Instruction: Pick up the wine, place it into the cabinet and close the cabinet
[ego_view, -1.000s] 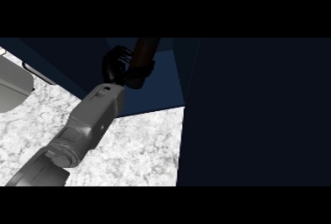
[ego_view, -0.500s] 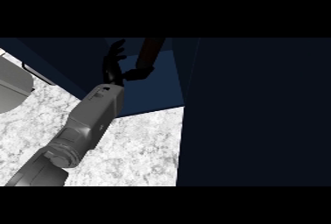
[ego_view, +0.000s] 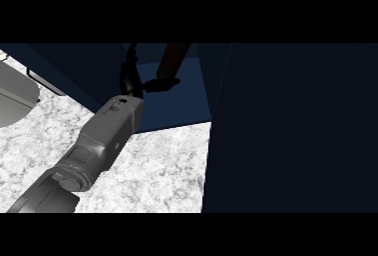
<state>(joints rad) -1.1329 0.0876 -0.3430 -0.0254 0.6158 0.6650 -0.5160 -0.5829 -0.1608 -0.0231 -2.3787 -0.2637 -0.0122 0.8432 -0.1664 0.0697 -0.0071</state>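
Looking down at the left hand (ego_view: 142, 86) poking up into the open cabinet (ego_view: 177, 107), grey forearm (ego_view: 100, 140) coming in from the lower left and running diagonally across the marble counter (ego_view: 148, 175). Seeing the fingers (ego_view: 130, 57) standing straight and spread away from the thumb, so hanging open and not curling round anything. Noticing the thumb sticking out sideways toward the wine (ego_view: 174, 57), tip ending right at the bottle's lower part, though not being able to tell whether actually touching or just beside it. Finding the wine itself inside the cabinet, up near the top of the view, showing as a dark reddish bottle leaning a bit with its upper end cut off by the frame, sitting just right of the fingers. Not making out what the bottle's base is resting on, way too dark in there. Getting a big dark blue cabinet door (ego_view: 295, 130) filling nearly the whole right side, swung open and overlapping the counter's right part. Also catching a grey object (ego_view: 15, 100) with a dark rim at the left edge, well apart from the hand. Not seeing the right hand anywhere.
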